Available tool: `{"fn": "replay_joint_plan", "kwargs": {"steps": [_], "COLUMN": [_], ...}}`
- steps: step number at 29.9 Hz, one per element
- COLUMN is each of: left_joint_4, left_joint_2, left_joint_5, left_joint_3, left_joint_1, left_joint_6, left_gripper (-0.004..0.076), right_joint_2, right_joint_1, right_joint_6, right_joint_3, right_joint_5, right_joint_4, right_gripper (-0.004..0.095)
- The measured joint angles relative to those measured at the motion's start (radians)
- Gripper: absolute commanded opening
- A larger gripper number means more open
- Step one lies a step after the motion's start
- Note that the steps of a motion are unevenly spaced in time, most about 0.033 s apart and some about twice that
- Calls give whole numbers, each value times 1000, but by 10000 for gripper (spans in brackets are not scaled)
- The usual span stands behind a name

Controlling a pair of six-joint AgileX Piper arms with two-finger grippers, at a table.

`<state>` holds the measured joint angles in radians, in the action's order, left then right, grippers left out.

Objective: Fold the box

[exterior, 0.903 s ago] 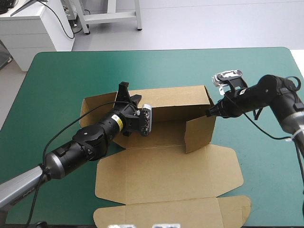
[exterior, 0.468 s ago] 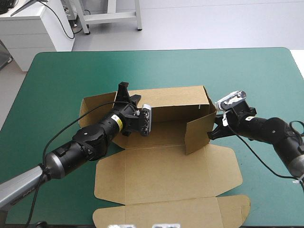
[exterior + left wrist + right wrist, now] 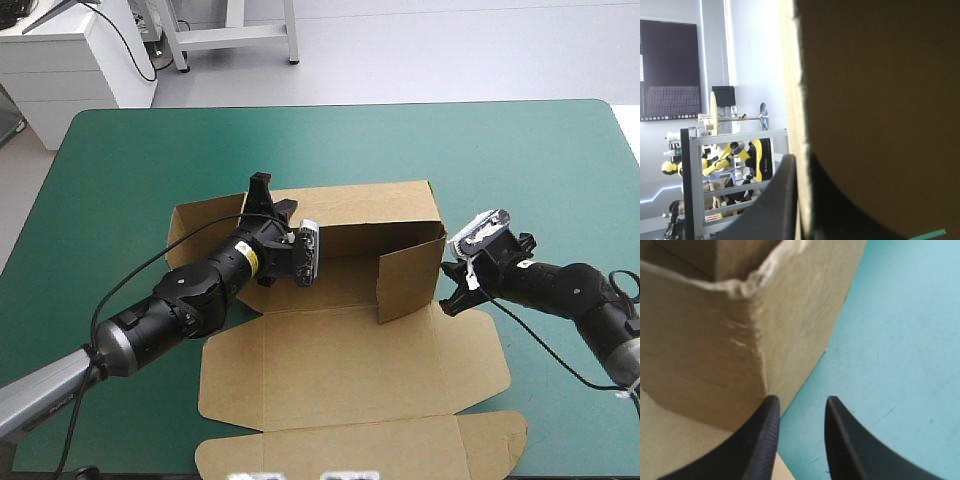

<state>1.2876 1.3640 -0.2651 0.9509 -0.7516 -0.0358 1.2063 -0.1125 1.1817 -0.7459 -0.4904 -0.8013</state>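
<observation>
My left gripper (image 3: 272, 203) is clamped on the raised back wall of the brown box (image 3: 340, 350), which lies in the middle of the teal-green surface (image 3: 150, 160) with its lid flat on my side. My right gripper (image 3: 801, 404) grasps nothing, its black fingers slightly parted, just outside the right end wall (image 3: 410, 280) near its corner. I judge the coming push runs from there inward along the box's long axis, toward my left gripper.

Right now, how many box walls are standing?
2: the long far wall, pinched by the left end effector, and the right end wall. The left arm may hide another.
</observation>
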Motion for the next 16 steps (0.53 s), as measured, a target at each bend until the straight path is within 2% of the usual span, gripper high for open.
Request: {"fn": "replay_joint_plan", "kwargs": {"steps": [7,13,16], "left_joint_4": [1,1,1], "left_joint_2": [1,1,1], "left_joint_5": [0,0,1], "left_joint_3": [0,0,0], "left_joint_1": [0,0,0], "left_joint_6": [0,0,0], "left_gripper": [-8,-8,-8], "right_joint_2": [-1,26,59], "right_joint_1": [0,0,-3], "right_joint_6": [117,264,303], "right_joint_3": [0,0,0], "right_joint_5": [-69,-72,-69], "right_joint_4": [-7,-134,-199], "right_gripper": [388,609,623]}}
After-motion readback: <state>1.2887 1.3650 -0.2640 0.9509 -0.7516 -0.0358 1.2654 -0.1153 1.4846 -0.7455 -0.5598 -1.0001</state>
